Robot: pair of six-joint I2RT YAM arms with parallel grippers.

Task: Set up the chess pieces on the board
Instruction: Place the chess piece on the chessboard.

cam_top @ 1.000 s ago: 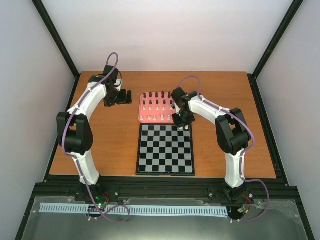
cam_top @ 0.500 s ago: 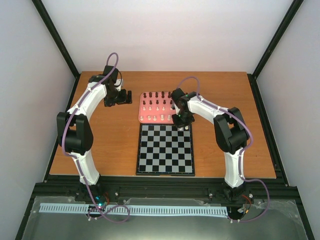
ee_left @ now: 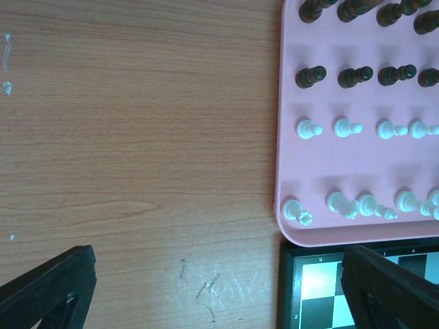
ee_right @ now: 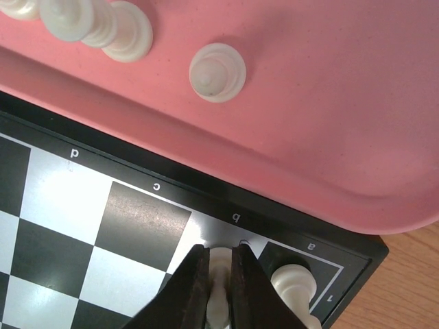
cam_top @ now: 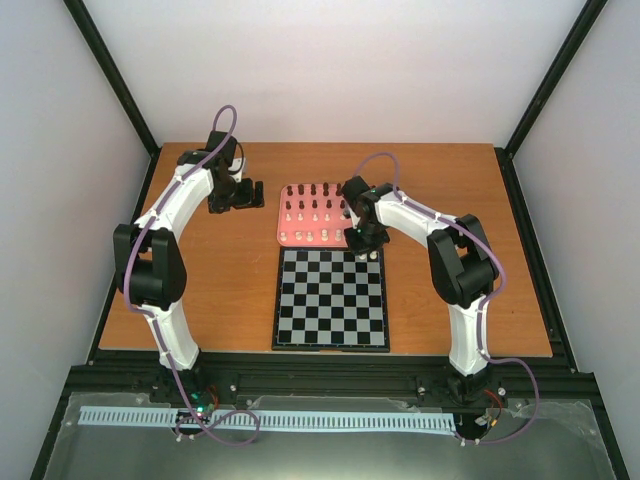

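On the black border of the flat square black-and-pale-grey checkered chessboard [ee_right: 82,226] I read the white file letters d, c, b and a along the far edge, and a digit 1 at the corner by the a square; the border marks in the left wrist view are too small for me to read with confidence. The right claw [ee_right: 219,255] is clenched on a small cream-white chess piece [ee_right: 219,301], held upright at the pale b square in the row nearest that border. A second cream-white piece [ee_right: 292,282] stands on the dark a corner square just beside it. The plain pink rounded-corner tray [ee_right: 357,123] adjoins the board's far edge and carries the other pieces: rows of dark brown-black figurines [ee_left: 353,75] behind rows of cream-white figurines [ee_left: 346,127]. The left claw [ee_left: 218,264] is released, its fingers wide apart, above the bare brown wooden table [ee_left: 137,137] beside the tray's left edge
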